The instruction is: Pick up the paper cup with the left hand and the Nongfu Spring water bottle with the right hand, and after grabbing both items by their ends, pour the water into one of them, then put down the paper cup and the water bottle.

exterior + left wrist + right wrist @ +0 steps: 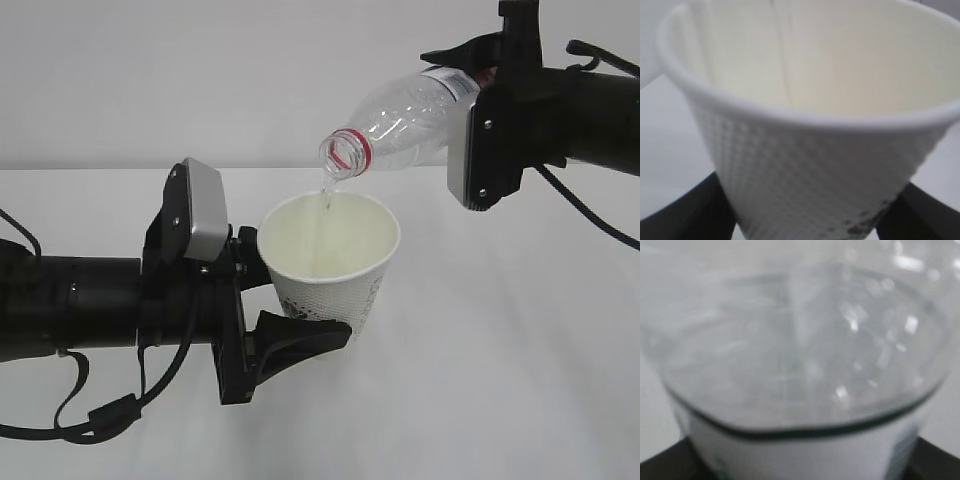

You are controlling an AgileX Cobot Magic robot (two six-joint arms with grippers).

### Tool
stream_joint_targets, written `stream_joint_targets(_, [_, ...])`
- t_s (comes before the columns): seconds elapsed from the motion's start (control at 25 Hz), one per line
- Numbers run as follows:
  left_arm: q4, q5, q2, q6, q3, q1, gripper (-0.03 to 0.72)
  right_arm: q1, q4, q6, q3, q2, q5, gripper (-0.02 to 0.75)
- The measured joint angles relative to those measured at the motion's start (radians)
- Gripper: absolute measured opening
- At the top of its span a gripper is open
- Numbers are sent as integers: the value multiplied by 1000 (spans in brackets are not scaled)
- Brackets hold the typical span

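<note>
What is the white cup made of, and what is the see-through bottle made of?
The paper cup looks like paper: matte white, dotted bumps outside, rolled rim, cream inside. The water bottle looks like thin clear plastic: shiny, see-through, with a red neck ring.

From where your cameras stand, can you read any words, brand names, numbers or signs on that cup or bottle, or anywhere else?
Nothing can be read.
Small white dotted paper cup: dark print low on its wall, blurred and partly hidden; no letters show.
Tilted clear ribbed plastic bottle: white label with a dark edge and small greenish marks, too blurred to read.
Black grippers, table: no text visible.
</note>
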Motion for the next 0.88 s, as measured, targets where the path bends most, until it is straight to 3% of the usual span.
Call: stream_joint_targets(0.88, [-29,0,0,0,0,0,552,0,0,0,0,0,0,477])
